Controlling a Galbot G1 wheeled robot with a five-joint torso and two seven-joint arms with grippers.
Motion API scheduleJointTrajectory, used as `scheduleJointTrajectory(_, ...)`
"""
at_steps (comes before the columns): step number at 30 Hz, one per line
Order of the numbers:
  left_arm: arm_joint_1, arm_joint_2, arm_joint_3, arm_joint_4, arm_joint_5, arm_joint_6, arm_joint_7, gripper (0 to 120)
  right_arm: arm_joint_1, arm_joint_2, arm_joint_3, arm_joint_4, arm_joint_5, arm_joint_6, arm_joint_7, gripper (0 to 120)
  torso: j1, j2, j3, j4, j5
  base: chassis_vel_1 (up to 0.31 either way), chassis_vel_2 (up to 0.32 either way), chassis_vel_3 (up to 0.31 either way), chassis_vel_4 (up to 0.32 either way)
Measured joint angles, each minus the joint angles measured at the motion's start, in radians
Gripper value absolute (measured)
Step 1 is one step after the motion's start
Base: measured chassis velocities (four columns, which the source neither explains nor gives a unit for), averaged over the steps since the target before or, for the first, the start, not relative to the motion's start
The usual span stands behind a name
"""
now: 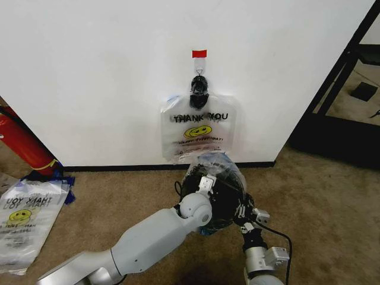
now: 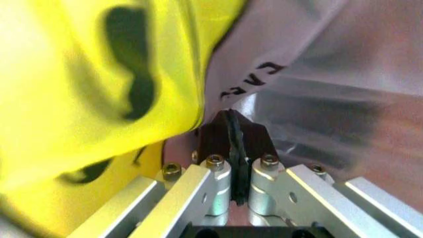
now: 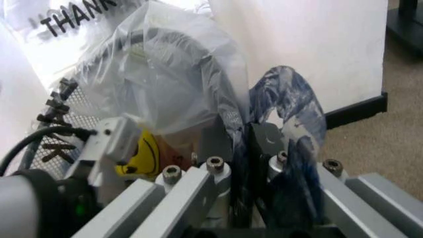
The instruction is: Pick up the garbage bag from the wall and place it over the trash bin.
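Draped over the trash bin below the wall, the garbage bag is judged feather-light, limp, slippery and easily torn; it is best taken at its bluish rim. The left gripper and right gripper are each pinched on its film. Counted: one bin, one bag on it, one hung bag, loose bags on the carpet.

Your left arm is smooth pale-grey shell with a rounded ball-like wrist joint; your right arm is slimmer — a black cable loops off its wrist. At each wrist you see bare aluminium finger bars fastened with hex-socket screws — and dark jaws.
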Motion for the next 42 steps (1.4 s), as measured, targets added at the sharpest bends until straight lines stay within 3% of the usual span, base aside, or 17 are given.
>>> scheduleJointTrajectory(22, -0.005, -0.053, -0.004, 0.112, 0.03, -0.032, 0.037, 0, -0.007, 0.005, -0.022, 0.006, -0.005, 0.0, -0.002, 1, 0.0, 0.0, 0.0, -0.0002, 0.0, 0.0, 0.0, 0.0, 0.0)
scheduleJointTrajectory(37, 0.019, 0.086, 0.015, -0.117, -0.024, 0.001, 0.035, 0, 0.015, -0.008, 0.0, -0.009, 0.004, 0.0, 0.001, 1, 0.0, 0.0, 0.0, -0.0001, -0.0001, 0.0, 0.0, 0.0, 0.0)
scheduleJointTrajectory(42, 0.008, 0.103, 0.026, -0.158, -0.185, 0.053, -0.046, 0, 0.013, -0.008, -0.01, -0.008, -0.015, 0.0, -0.001, 1, 0.0, 0.0, 0.0, 0.0, -0.0001, 0.0, 0.0, 0.0, 0.0)
